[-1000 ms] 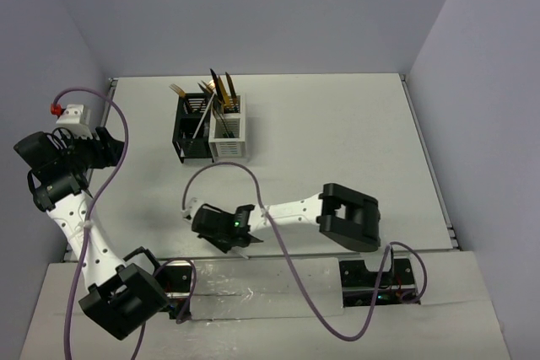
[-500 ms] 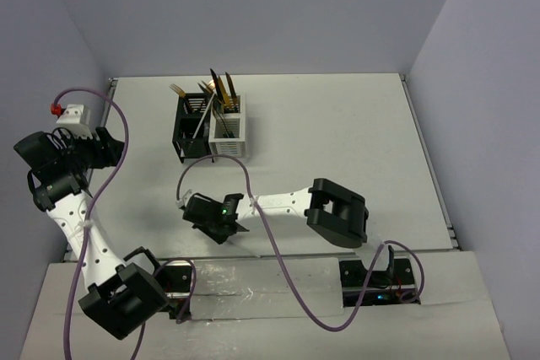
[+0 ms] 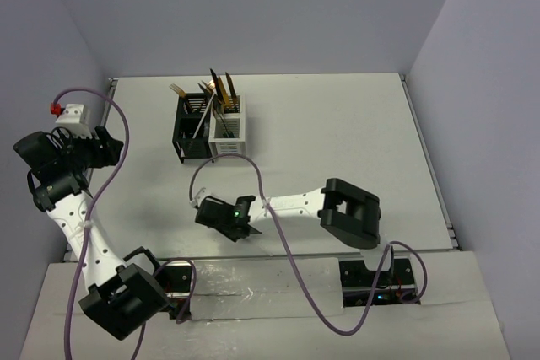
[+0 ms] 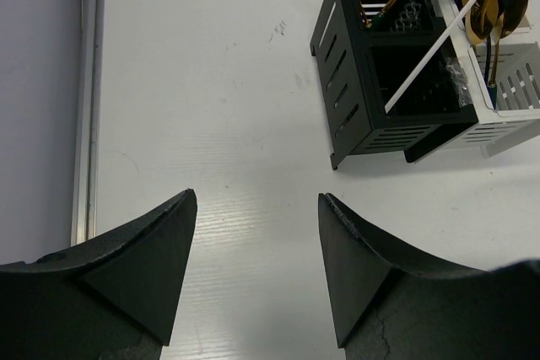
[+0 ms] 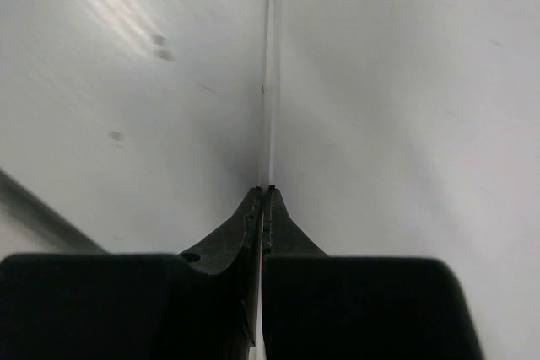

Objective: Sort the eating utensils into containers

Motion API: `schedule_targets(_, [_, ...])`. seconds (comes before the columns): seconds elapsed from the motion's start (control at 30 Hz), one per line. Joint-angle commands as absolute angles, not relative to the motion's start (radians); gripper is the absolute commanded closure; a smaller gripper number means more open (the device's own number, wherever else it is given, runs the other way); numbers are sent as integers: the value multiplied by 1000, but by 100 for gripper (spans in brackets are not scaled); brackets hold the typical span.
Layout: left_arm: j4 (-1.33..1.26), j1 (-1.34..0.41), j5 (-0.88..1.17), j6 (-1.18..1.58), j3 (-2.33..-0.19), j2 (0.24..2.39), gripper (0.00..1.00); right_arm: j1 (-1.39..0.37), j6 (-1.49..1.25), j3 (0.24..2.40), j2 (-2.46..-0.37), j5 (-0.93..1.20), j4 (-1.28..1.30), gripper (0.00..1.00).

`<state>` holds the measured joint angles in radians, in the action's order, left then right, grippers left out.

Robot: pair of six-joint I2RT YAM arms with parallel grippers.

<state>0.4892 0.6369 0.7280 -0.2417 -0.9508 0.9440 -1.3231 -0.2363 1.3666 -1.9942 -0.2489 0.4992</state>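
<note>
Right tool pinched on thin clear stick, stick's long axis running straight ahead of the tips. Left tool wide, empty. Utensils stand in black caddy and white caddy, far across table from right tool; left tool faces them.

— How is the light?

— Bright, even and soft from overhead. The matte white table has a pale glare streak in the right wrist view, and the black slotted caddy casts only a faint short shadow.

— Anything blurred?

— The right arm's black two-finger gripper is soft at the bottom edge; the top view is sharp.
</note>
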Motion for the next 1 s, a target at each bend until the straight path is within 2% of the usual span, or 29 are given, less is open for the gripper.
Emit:
schedule_targets(0.0, [440, 647, 729, -221, -989, 953, 31, -1304, -218, 1309, -1824, -443, 401, 100])
schedule_targets(0.07, [436, 646, 733, -209, -989, 956, 31, -1282, -164, 1293, -1697, -495, 218, 100])
schedule_targets(0.2, [439, 647, 750, -203, -983, 953, 31, -1259, -29, 1318, -1623, -557, -102, 100])
schedule_targets(0.33, [433, 647, 747, -201, -966, 943, 31, -1218, 101, 1339, -1663, -581, -484, 100])
schedule_targets(0.37, [430, 647, 747, -199, -963, 940, 31, -1195, 124, 1339, -1714, -595, -691, 100])
schedule_targets(0.47, [436, 647, 739, -209, -962, 942, 31, -1149, 198, 1419, -1837, -603, -981, 100])
schedule_targets(0.57, [437, 649, 733, -216, -950, 937, 31, -1082, 198, 1561, -2059, -638, -1102, 100])
schedule_targets(0.7, [428, 647, 745, -219, -933, 942, 31, -1052, 221, 1731, -2247, -672, -1193, 100])
schedule_targets(0.83, [433, 647, 755, -221, -939, 975, 31, -1039, 213, 1920, -2376, -702, -1166, 100])
schedule_targets(0.97, [443, 649, 767, -233, -931, 988, 31, -1019, 155, 1942, -2416, -699, -1108, 100])
